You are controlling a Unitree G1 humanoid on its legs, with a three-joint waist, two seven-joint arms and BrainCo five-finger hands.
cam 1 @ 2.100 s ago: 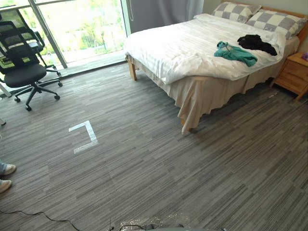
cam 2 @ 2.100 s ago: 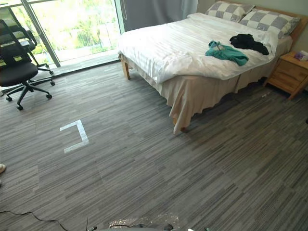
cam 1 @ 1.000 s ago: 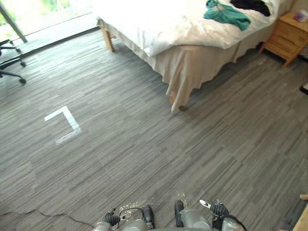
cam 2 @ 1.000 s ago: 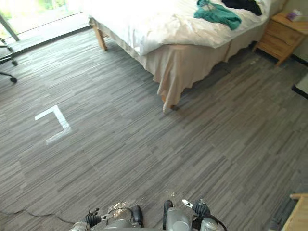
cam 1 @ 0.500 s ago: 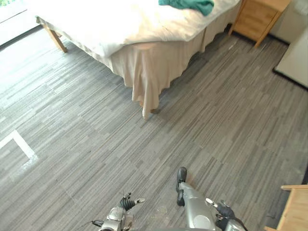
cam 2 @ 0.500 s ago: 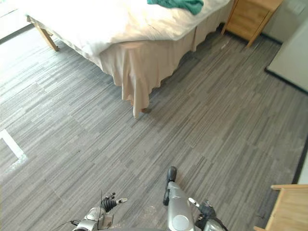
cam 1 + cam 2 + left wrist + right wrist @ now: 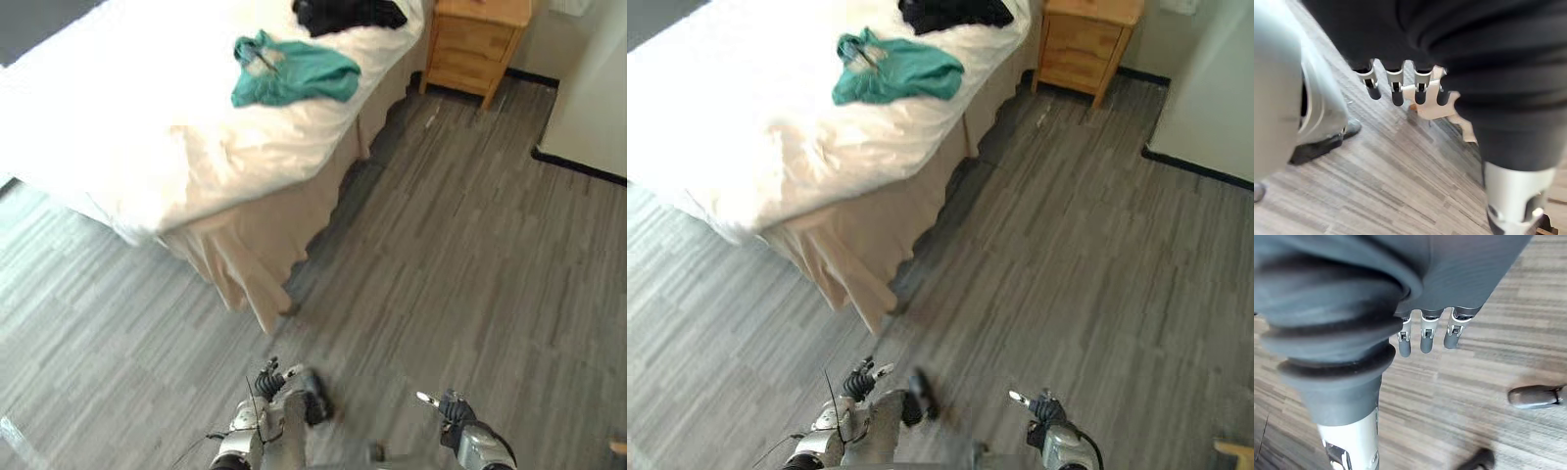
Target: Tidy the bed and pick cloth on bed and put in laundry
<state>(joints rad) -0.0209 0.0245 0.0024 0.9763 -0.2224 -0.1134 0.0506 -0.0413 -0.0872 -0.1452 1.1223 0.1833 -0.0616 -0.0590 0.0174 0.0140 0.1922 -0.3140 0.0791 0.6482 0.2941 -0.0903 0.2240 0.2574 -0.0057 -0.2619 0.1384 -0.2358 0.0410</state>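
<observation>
Room: a bed (image 7: 127, 137) under a white cover stood on grey striped floor (image 7: 470, 245), with a wooden nightstand (image 7: 475, 39) by its far corner.
Cloth: a teal cloth (image 7: 291, 73) lay near the bed's side edge, a black cloth (image 7: 348, 14) beyond it, both well apart from the hands.
Hands: the left hand (image 7: 1397, 90) and right hand (image 7: 1426, 333) hung over the floor, fingers straight, grasping nothing.
Cut off: the black cloth's far part.

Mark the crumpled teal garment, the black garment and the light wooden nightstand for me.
Crumpled teal garment (image 7: 294, 76): left eye view, middle of the cloth.
Black garment (image 7: 348, 14): left eye view, centre of the heap.
Light wooden nightstand (image 7: 476, 43): left eye view, on its drawer front.
</observation>
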